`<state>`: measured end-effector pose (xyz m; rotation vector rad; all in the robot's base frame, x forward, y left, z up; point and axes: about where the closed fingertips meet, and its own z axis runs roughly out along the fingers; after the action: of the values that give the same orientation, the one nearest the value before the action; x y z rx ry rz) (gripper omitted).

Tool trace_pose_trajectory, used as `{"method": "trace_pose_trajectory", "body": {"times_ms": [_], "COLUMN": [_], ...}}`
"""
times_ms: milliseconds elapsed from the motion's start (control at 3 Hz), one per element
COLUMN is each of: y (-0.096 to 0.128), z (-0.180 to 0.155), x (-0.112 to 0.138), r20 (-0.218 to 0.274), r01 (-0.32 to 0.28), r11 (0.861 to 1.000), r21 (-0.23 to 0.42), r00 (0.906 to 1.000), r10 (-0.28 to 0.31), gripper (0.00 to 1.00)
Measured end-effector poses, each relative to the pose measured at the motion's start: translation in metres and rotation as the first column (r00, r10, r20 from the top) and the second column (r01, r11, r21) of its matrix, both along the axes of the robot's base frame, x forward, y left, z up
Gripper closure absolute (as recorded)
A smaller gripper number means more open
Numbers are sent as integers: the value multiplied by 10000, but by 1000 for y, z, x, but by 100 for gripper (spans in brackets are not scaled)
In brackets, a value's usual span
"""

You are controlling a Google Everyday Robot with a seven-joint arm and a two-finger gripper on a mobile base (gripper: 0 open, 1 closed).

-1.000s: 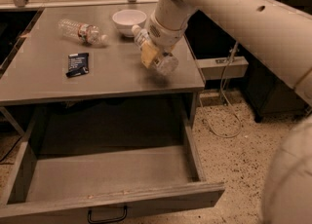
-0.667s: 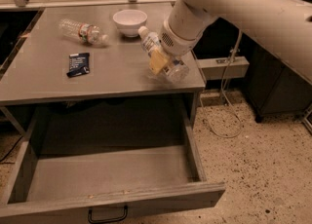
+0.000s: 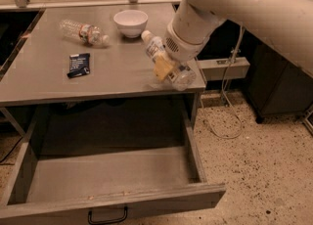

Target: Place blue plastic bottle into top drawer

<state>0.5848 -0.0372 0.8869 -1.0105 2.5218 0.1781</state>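
The blue plastic bottle (image 3: pixel 164 58) has a white cap and a pale label. It lies tilted in my gripper (image 3: pixel 165 67), cap pointing up-left, clear base at the table's front right corner. The gripper is shut on the bottle's middle, its yellowish fingers (image 3: pixel 161 68) across the label, and holds it just above the tabletop. The top drawer (image 3: pixel 112 172) is pulled wide open below the table, grey and empty inside, with a black handle (image 3: pixel 107 216) at its front centre.
On the grey table (image 3: pixel 112 72) lie a slim clear bottle with a red-and-white label (image 3: pixel 84 32), a white bowl (image 3: pixel 130 22) and a dark blue packet (image 3: pixel 78 64). A dark cabinet (image 3: pixel 279 87) and cables (image 3: pixel 227 116) stand to the right on speckled floor.
My gripper has carried the bottle rightward and forward, from the middle right of the table to its front right corner. The drawer and other things have not moved.
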Motion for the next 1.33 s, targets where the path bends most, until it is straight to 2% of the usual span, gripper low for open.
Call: {"method": "trace_pose_trajectory", "body": {"times_ms": [333,667,1000,1333], "y": [2,18,18,38], "z": [8,4,4,-2], "x": [-51,-101,-101,-133], "r20": [-50,-312,-312,-550], "r01": [23,-430,-430,-755], "r11": [9996,9982,9982,9967], "r21": [-298,-424,-424,-306], "r00": [10000,9986,9986,9958], "r10": [-25,417,417,737], "gripper": [100,100,100,100]}}
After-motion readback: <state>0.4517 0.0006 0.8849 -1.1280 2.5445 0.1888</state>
